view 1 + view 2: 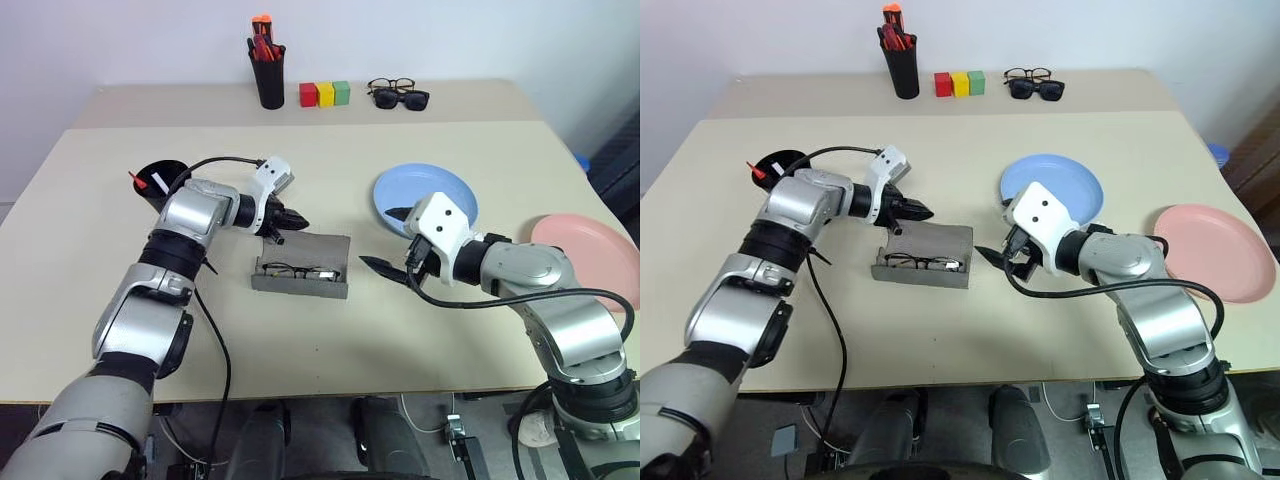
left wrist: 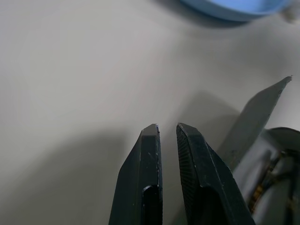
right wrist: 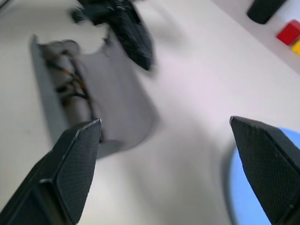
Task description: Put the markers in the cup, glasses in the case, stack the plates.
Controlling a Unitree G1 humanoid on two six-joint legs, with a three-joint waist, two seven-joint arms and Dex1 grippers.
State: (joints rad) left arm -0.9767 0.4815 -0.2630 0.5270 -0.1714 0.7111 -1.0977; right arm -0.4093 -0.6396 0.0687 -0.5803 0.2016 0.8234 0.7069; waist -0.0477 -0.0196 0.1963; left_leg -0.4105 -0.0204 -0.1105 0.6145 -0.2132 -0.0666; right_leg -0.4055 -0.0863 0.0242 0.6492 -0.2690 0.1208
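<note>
Now the left end effector (image 1: 291, 219) is pressed together above the case (image 1: 303, 268); the right end effector (image 1: 386, 243) is spread.

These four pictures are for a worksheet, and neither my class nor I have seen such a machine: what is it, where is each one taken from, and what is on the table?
It is a two-armed robot tidying a table. The two wide pictures come from cameras in its head, looking down over its arms. The two close-ups come from a camera on each wrist, looking along that hand's two black fingers.

The left hand is shut, holding nothing, above the lid of the open grey case. The glasses already lie inside the case. The right hand is open and empty.

Markers stand in the black cup. A blue plate and a pink plate lie apart, not stacked.

At the back are a pen pot, coloured blocks and two spare glasses.
</note>
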